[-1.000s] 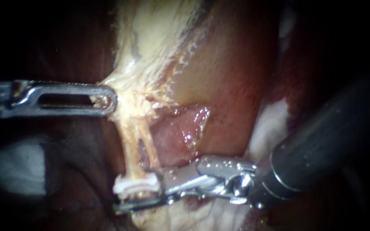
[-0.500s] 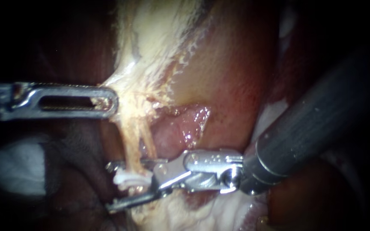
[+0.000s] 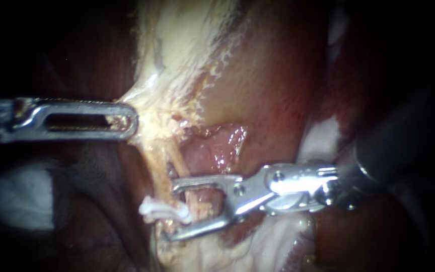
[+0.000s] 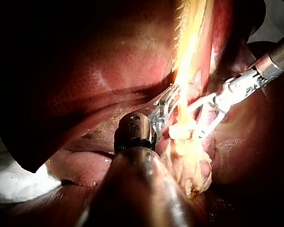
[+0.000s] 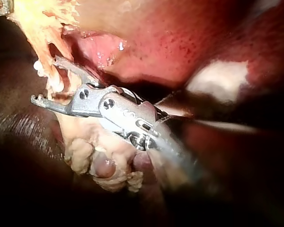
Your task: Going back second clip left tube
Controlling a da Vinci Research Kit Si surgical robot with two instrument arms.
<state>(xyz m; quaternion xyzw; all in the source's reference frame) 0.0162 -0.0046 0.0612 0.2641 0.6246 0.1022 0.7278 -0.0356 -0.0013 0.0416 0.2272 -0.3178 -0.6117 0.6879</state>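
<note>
In from the left, the left tool [image 3: 125, 121]: slotted jaws pressed together on pale tissue [image 3: 149, 108] at the head of the strands, a scrap of it showing through the slot. Level, with the shaft running off to the left.

In from the right, the right tool [image 3: 174, 207]: jaws spread wide, nothing gripped. Upper jaw lying across the strands, lower jaw slanting beneath, tips reaching to the left tube [image 3: 156, 168]. A second strand [image 3: 178, 166] just beside that tube, and wet pink tissue [image 3: 217, 151] next to both.

White clip [image 3: 159, 211] set across the left tube low down, well apart from the left tool. Sitting in the gap between the open jaws near their tips, one end poking out beyond them.

Seen from the right wrist: right tool [image 5: 45, 79] agape, the yellowish strand standing between its two jaws. Impossible to tell whether either jaw touches it.

Seen from the left wrist: left tool [image 4: 164, 109] closed on bright yellow tissue, with the right tool [image 4: 197, 120] open just beyond it.
</note>
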